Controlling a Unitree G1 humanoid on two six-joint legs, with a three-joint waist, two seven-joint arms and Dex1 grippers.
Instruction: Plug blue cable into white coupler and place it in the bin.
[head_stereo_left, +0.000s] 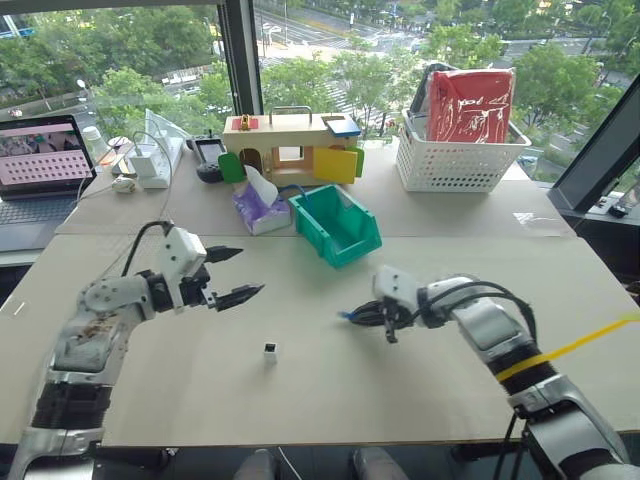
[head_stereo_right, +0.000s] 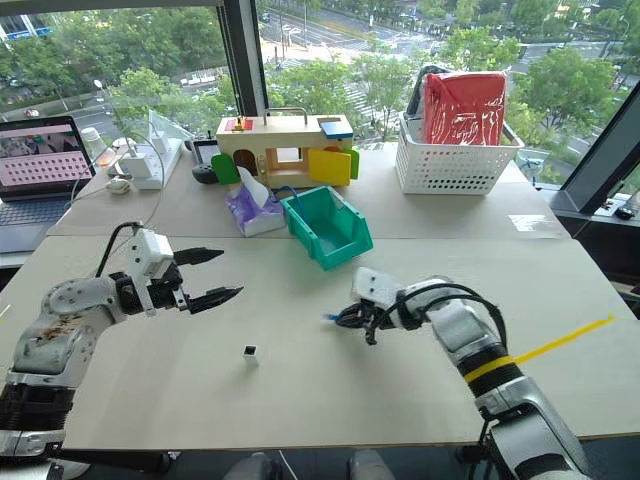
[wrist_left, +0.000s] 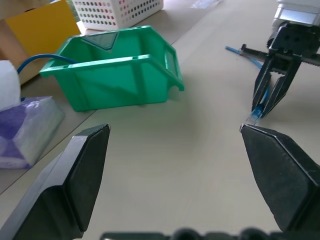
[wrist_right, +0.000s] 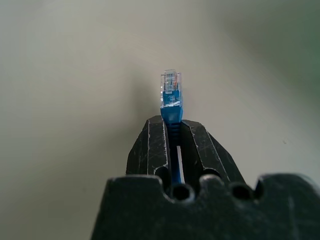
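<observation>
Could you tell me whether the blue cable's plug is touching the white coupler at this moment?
Apart. In the left eye view, the blue cable is held by the right gripper, while the white coupler sits alone across bare table.

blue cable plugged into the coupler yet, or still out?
Out. The right gripper is shut on the blue cable, clear plug bare past its fingertips; the white coupler stands alone on the table.

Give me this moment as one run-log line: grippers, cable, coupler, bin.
right gripper: shut on blue cable, plug past fingertips | left gripper: open, empty | white coupler: on table, untouched | bin: no coupler inside
</observation>
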